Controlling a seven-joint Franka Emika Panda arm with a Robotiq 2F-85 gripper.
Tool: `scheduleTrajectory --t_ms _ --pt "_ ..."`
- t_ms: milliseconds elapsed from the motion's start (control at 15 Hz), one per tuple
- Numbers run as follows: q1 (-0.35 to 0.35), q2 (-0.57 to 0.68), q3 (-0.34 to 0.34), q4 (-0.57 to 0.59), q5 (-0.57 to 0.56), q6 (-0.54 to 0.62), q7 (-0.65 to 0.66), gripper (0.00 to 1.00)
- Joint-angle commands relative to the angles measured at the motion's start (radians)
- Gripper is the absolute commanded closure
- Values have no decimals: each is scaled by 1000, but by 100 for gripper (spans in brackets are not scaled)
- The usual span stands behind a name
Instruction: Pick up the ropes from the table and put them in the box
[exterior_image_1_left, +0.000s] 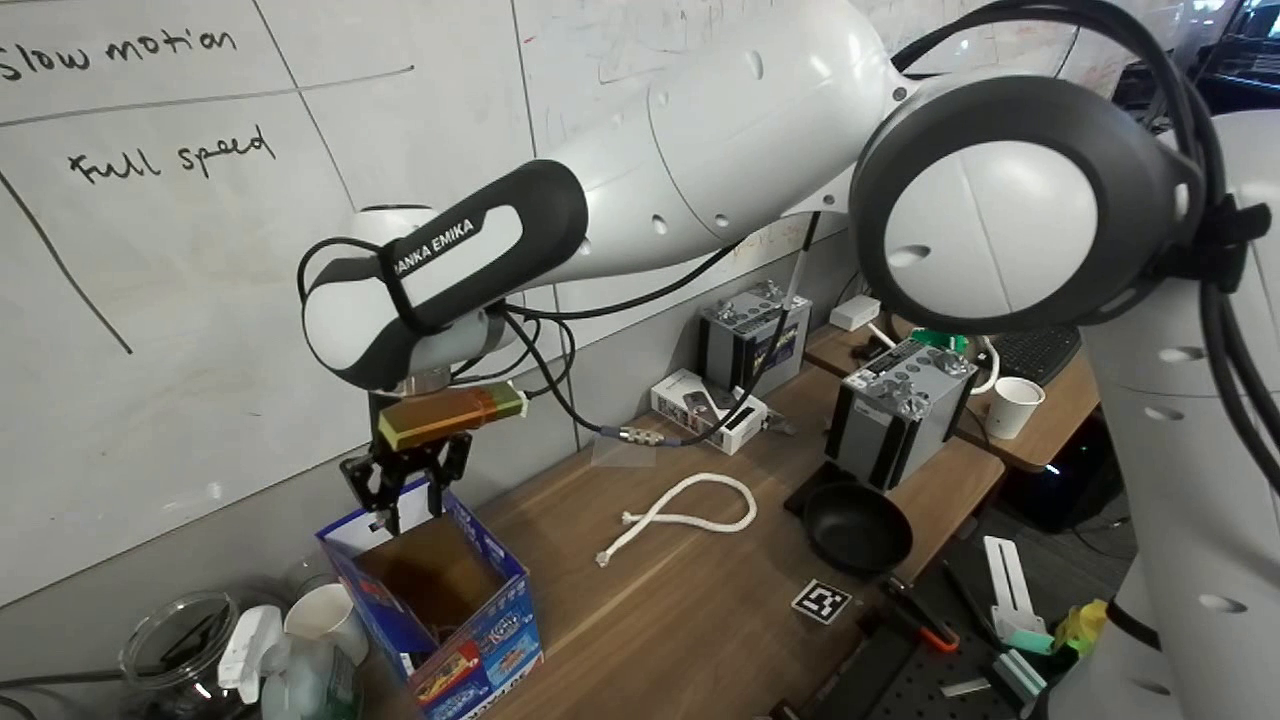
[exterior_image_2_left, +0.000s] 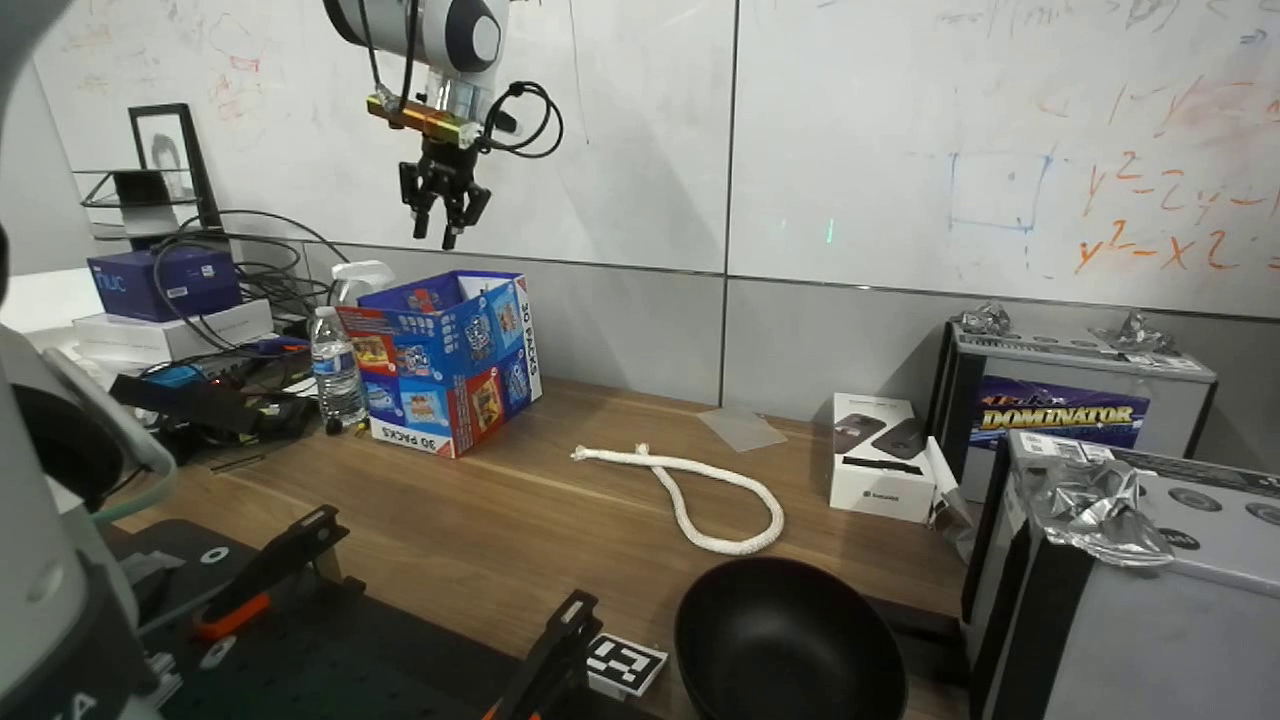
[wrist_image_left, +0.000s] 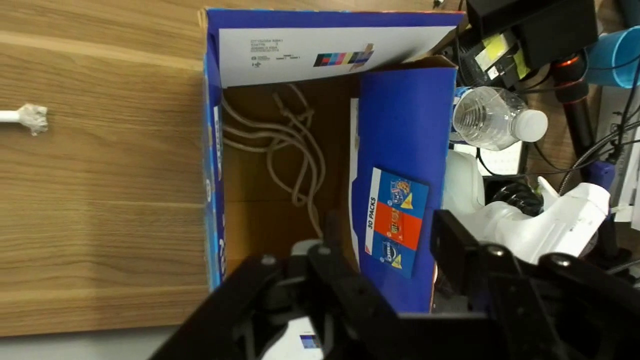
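Hanging spread, gripping nothing: claw (exterior_image_2_left: 435, 234). Just below it, the box (exterior_image_2_left: 450, 370), ropes (wrist_image_left: 300, 140) lying inside. Farther out, one looped rope (exterior_image_2_left: 690, 464) on the counter (exterior_image_2_left: 450, 510). Step in hand: likely fetching this last one; next, cross over, descend, pinch.

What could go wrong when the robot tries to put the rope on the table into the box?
The rope loops close to the black bowl, so the gripper might bump the bowl. Grabbed near the loop, a loose end could hang outside the box. And if the gripper dips too deep, it might snag the ropes inside.
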Motion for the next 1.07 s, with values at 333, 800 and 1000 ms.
scheduleTrajectory --t_ms 333,800,1000 --pt "-11 -135 -111 -120 -74 -5 212 0" --pt "-73 -345 -205 -420 -227 37 311 0" --pt "-124 -397 -229 -555 -290 120 308 0"
